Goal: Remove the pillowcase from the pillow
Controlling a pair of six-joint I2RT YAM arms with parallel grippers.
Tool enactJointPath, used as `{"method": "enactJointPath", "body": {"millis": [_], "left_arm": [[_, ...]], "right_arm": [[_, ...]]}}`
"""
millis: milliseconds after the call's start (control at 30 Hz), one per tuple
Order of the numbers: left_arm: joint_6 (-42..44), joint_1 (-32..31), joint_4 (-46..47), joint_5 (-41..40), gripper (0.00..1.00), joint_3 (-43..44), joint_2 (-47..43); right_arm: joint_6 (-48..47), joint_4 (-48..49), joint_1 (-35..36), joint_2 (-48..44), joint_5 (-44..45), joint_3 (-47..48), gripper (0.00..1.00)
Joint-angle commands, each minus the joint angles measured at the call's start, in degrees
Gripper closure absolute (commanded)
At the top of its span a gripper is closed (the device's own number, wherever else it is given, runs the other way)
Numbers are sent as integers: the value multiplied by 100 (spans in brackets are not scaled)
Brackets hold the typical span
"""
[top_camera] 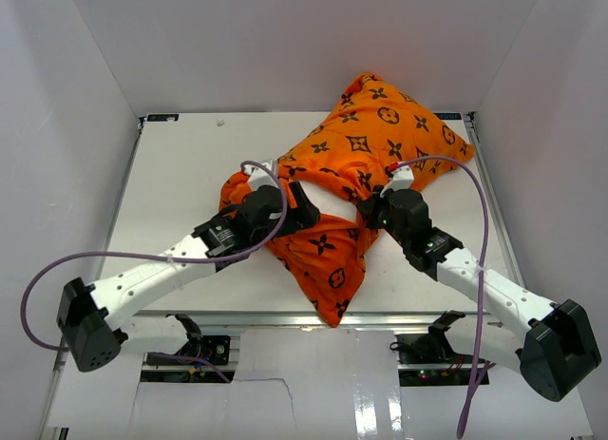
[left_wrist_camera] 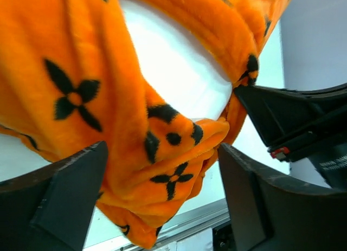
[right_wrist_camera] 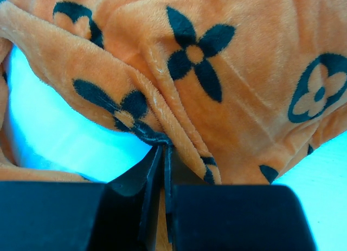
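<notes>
The orange pillowcase with dark motifs lies across the table middle to the back right, still over most of the pillow. A patch of the white pillow shows through the case's open mouth between the grippers. My left gripper is open; in the left wrist view its jaws stand wide on either side of a bunched fold of the pillowcase, with the pillow behind. My right gripper is shut on the pillowcase's hem at the mouth's right side.
White walls enclose the table on the left, back and right. The table's metal front edge runs just below a hanging corner of the case. Purple cables loop over both arms.
</notes>
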Motion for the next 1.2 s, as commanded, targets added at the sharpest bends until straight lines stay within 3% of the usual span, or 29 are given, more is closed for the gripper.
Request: {"method": "enactJointPath", "body": {"millis": [0,233,300,367,400,500,567,833,933,1067,1167], "left_arm": [[-103,-191,-13,26,5,386,529],[-296,-235,-258,-369,2,809,1628],[-401,-235,-435,-510,9,696,1769],[-437,-235,-426,-598,29,442,1604],[-445,-235,-426,-625,61,353,1507],[-393,-235,-453,-608,87,46,1025],[-340,-235,-462,-555,100,-122,716],[-77,-270,125,595,100,-1648,-961],[-348,-270,267,632,100,-2421,-1489],[-568,-279,935,658,100,-3223,-1623],[-420,-270,1111,676,100,-3234,-1405]], "right_arm": [[90,303,62,-107,-130,-60,92],[134,312,79,-212,-166,-131,92],[117,303,79,-257,-69,-166,92],[108,294,79,-309,45,-192,92],[90,294,79,-318,98,-192,92],[116,294,79,-301,177,-157,92],[152,286,79,-257,151,-131,92],[240,198,36,-11,415,10,92],[240,180,44,-2,406,-86,92],[-31,259,44,-20,-364,-227,92],[-410,-81,62,16,-1103,17,92]]}}
